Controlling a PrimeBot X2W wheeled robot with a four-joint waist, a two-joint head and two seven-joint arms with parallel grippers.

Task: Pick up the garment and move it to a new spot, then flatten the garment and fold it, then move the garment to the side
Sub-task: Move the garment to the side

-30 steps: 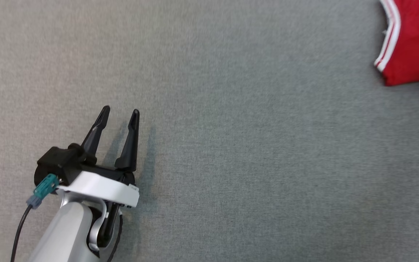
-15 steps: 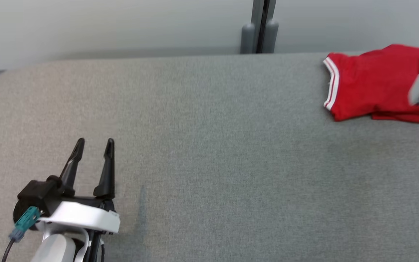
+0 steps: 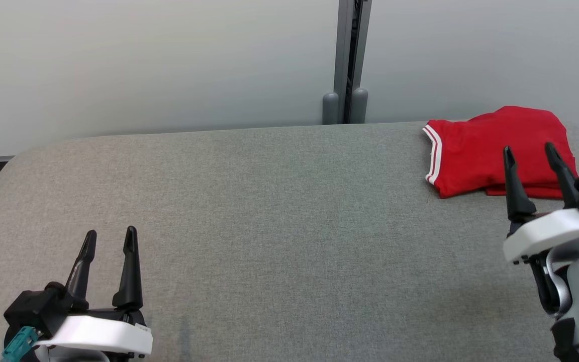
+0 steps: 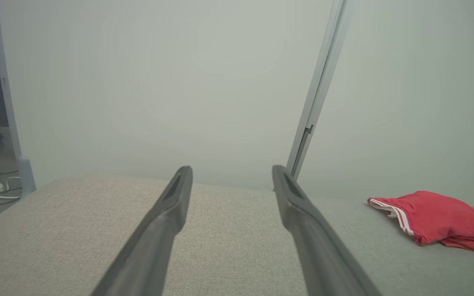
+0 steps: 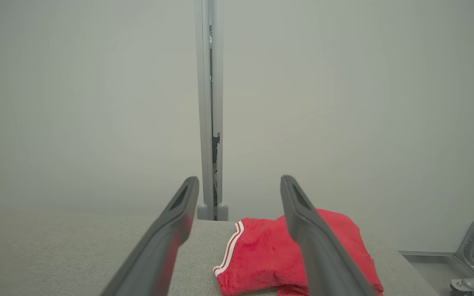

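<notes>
And here's the garment (image 3: 495, 151), a red piece with white-striped trim, lying as a compact bundle out at two o'clock on the grey table (image 3: 269, 226), right by the far edge and close to the post (image 3: 345, 60) in the wall behind. By the look of it the folding and the move to the side are done, so little if anything is left (how tidy that fold is, I can't quite say from these angles). The left gripper (image 3: 110, 232) sits low at seven o'clock, well apart from the cloth, fingers pointing to twelve, jaws parted to a moderate gap with nothing between them. The right gripper (image 3: 528, 148) hangs at four o'clock, its tips near the bundle's front edge, jaws likewise spread and empty, with no grip on the fabric.
</notes>
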